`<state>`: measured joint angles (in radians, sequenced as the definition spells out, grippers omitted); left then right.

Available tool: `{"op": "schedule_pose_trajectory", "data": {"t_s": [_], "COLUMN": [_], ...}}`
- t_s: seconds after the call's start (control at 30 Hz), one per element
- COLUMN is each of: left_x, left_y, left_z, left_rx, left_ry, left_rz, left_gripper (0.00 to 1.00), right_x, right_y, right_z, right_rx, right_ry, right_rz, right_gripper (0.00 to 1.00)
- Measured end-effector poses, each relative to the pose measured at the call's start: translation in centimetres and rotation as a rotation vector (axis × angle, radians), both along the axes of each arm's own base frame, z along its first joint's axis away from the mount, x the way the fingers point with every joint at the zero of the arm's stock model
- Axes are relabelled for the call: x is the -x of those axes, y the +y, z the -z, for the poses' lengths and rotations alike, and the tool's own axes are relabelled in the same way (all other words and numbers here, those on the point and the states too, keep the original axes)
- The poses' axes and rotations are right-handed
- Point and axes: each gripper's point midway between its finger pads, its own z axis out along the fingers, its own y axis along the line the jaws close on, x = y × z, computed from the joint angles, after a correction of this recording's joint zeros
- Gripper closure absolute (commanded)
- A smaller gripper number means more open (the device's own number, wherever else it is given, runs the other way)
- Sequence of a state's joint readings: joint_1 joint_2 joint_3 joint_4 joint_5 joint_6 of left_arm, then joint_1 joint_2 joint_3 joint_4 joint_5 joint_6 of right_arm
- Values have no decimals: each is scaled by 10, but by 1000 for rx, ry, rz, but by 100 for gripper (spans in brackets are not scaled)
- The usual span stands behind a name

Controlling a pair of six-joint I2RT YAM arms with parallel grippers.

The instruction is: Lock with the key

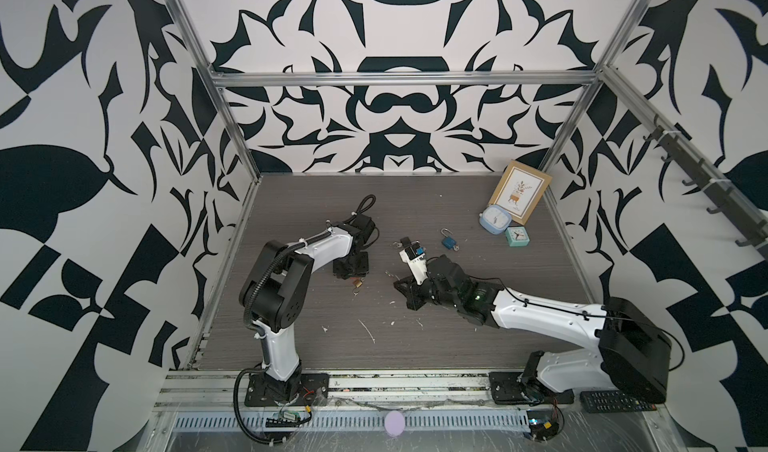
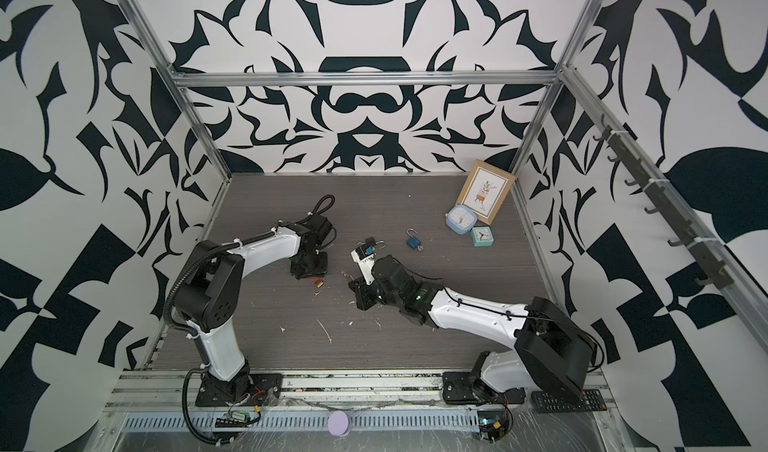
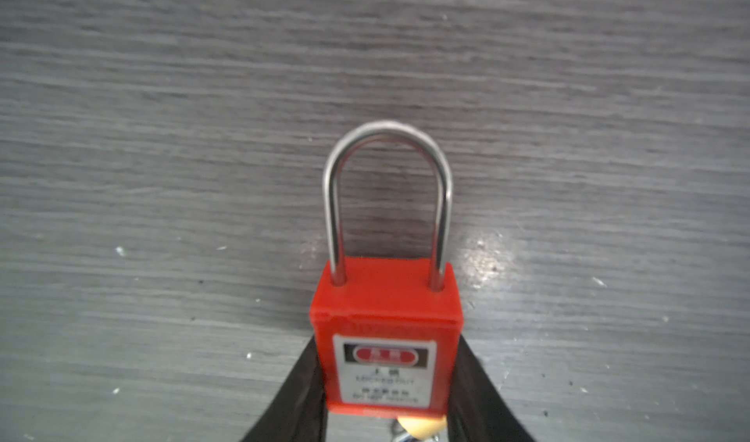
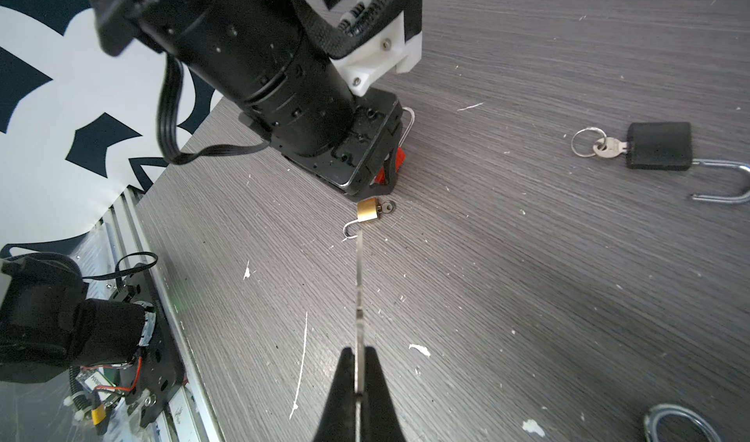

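Grey wood-grain tabletop (image 1: 478,205), black-and-white patterned walls around it. My left arm folds over, its gripper (image 3: 387,383) pointing down low over the table. The black fingers are clamped on the sides of a boxy red plastic padlock (image 3: 385,298), both legs of its tall steel shackle in the body. My right arm stretches low toward centre, and its gripper (image 4: 359,379) pinches a thin flat metal key (image 4: 359,289), seen edge-on. A small brass padlock (image 4: 368,210) with its hooked shackle open lies just beside the left gripper.

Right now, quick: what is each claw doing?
Left claw: closed on the red padlock.
Right claw: closed on a thin metal strip, possibly the key seen edge-on.
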<state>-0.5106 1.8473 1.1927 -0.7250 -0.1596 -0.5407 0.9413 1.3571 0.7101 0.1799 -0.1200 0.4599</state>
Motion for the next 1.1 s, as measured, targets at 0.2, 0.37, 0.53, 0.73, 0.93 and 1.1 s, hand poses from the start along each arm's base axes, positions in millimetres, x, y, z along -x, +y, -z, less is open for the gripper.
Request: {"op": "schedule_pose_trajectory", "data": {"t_s": [0.2, 0.37, 0.53, 0.73, 0.93, 1.1], "left_x": [0, 1, 1, 1, -4, -10], "left_y": [-1, -1, 0, 2, 5, 20], "left_z": [0, 0, 0, -11, -54, -125], "left_rx": [4, 4, 1, 1, 37, 108], "left_ry": [3, 3, 4, -15, -122, -339], "left_rz": [8, 12, 13, 14, 8, -30], "left_gripper": [72, 54, 37, 29, 26, 22], "right_x": [-1, -2, -2, -3, -11, -30], "right_y": [3, 5, 6, 6, 8, 21], "right_z": [7, 6, 4, 4, 10, 21], "right_rx": [15, 15, 12, 13, 40, 93], "right_ry": [14, 12, 5, 4, 19, 60], "right_rz": [-6, -8, -14, -12, 19, 43], "right_gripper": [100, 100, 100, 100, 100, 100]}}
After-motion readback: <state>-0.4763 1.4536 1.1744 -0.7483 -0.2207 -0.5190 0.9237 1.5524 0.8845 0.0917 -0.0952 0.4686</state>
